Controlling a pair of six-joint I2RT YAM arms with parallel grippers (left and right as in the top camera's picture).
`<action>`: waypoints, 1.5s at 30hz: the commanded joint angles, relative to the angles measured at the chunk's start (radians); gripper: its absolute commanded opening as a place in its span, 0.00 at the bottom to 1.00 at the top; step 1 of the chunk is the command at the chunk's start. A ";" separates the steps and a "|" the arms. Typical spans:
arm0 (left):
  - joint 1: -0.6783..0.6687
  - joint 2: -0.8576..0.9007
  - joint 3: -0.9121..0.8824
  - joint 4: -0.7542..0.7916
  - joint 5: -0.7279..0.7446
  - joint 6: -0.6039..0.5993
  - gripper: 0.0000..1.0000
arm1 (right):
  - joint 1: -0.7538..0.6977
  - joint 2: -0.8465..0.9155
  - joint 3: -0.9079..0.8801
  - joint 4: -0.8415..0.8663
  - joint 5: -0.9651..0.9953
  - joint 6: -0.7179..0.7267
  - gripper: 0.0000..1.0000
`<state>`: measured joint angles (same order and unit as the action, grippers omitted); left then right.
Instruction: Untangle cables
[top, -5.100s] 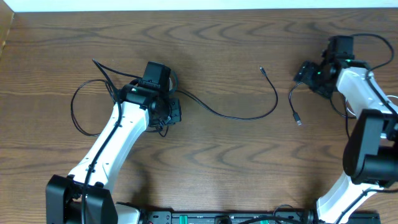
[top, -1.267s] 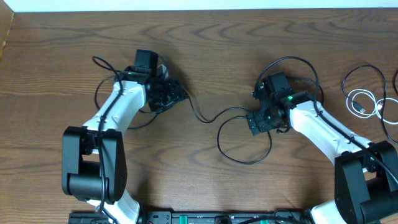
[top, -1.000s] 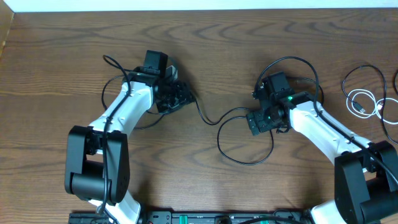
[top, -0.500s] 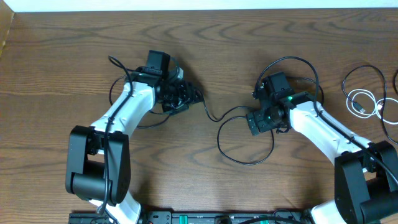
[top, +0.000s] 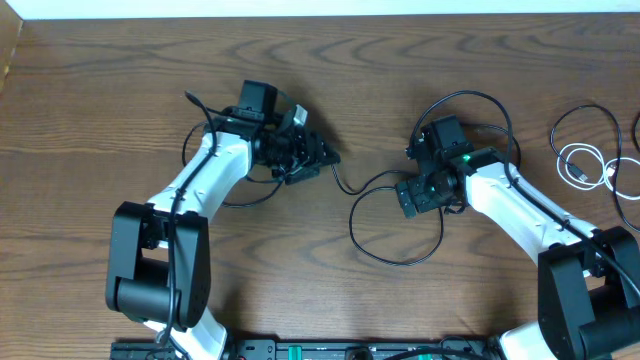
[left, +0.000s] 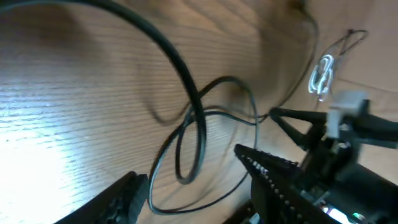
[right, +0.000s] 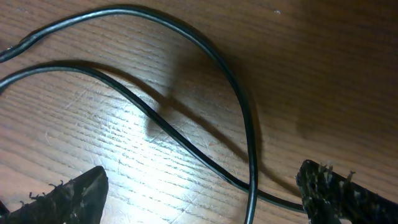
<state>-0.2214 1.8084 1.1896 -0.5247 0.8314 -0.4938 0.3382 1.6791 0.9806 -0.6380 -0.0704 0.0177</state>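
Thin black cable (top: 400, 262) on the brown wooden table (top: 100, 80), between two open claws.
Overhead, it ran from the left gripper (top: 318, 158) to loops beneath the right gripper (top: 412, 195). Left wrist: the left gripper (left: 189, 165) stood parted over a cable (left: 200, 124) loop. Right wrist: the right gripper (right: 199, 177) gaped wide, cable (right: 245, 106) lying between its fingers.

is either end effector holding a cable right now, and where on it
Nothing is held. The left end effector and right end effector both stand open, with the black cable lying loose on the table between their fingers.
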 joint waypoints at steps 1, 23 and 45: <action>0.009 -0.008 0.013 -0.001 0.027 0.010 0.60 | 0.004 0.000 -0.005 0.000 0.008 0.011 0.95; -0.256 -0.008 0.071 0.197 -0.147 0.011 0.07 | -0.001 0.000 -0.005 -0.008 0.055 0.088 0.91; -0.382 -0.045 0.244 -0.301 -0.383 0.318 0.66 | -0.187 0.000 -0.005 0.003 0.020 0.369 0.95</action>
<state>-0.6510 1.8050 1.4254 -0.8089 0.5377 -0.1993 0.1581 1.6791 0.9794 -0.6415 -0.0086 0.3767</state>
